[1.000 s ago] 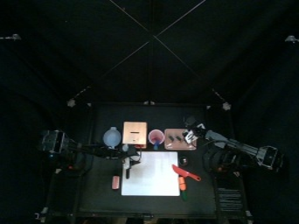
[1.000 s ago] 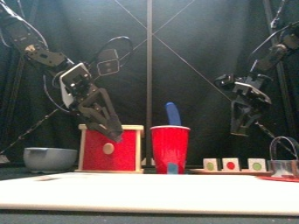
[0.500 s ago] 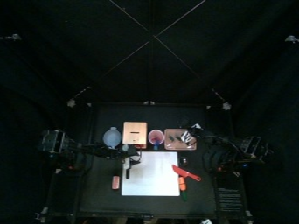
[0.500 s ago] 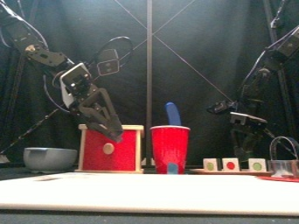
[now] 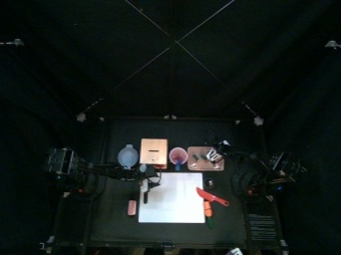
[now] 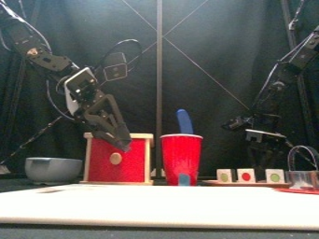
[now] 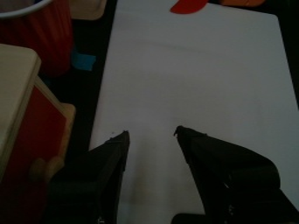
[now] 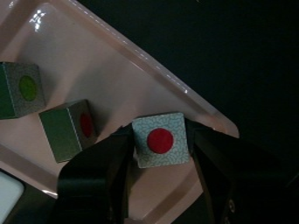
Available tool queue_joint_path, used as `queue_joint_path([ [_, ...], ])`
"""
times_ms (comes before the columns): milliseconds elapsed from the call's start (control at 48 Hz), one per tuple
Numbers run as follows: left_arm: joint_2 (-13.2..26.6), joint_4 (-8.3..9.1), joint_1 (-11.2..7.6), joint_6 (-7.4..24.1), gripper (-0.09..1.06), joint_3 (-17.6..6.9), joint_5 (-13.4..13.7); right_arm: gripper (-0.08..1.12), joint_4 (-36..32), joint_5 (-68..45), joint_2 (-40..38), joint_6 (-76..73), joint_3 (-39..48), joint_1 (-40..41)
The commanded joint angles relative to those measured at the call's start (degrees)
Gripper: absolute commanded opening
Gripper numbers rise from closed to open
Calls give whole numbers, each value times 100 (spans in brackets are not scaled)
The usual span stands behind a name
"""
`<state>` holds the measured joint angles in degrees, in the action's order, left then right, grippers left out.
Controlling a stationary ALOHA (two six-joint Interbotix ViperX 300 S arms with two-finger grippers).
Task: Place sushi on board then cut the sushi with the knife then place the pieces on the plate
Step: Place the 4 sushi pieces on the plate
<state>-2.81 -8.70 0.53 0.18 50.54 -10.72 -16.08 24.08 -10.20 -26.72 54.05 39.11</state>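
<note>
Three sushi pieces [image 8: 73, 129] sit on the pink tray [image 8: 82, 61], and none is on the white cutting board [image 5: 173, 202] yet. We see the right gripper [image 8: 160, 133] hanging over the tray, jaws spread and released. The piece with a red centre [image 8: 160, 143] shows right between them. From the front we can see that gripper sits above the pieces, gripping nothing. On the other side, the left gripper [image 7: 149, 134] hovers over the bare board, jaws apart and empty too. Behind the board we have the wooden box [image 6: 118, 159], then the red cup [image 6: 182, 159] with the blue knife [image 6: 186, 121] standing in it, then the tray. We spot the red knife [image 5: 210, 196] lying at the board's right edge. Far left sits the blue-grey bowl [image 6: 52, 168].
</note>
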Motion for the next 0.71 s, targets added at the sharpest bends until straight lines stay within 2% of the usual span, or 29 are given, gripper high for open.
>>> queue_joint_path([
  [21,-26,0,26,-9,84,-53,-18,86,-9,-26,-79,0,-114,62],
  [479,-35,18,18,9,84,-70,-18,88,-9,0,-606,53,-396,-237],
  [708,-26,35,18,9,84,-79,-18,88,-18,-62,-615,53,-448,-457],
])
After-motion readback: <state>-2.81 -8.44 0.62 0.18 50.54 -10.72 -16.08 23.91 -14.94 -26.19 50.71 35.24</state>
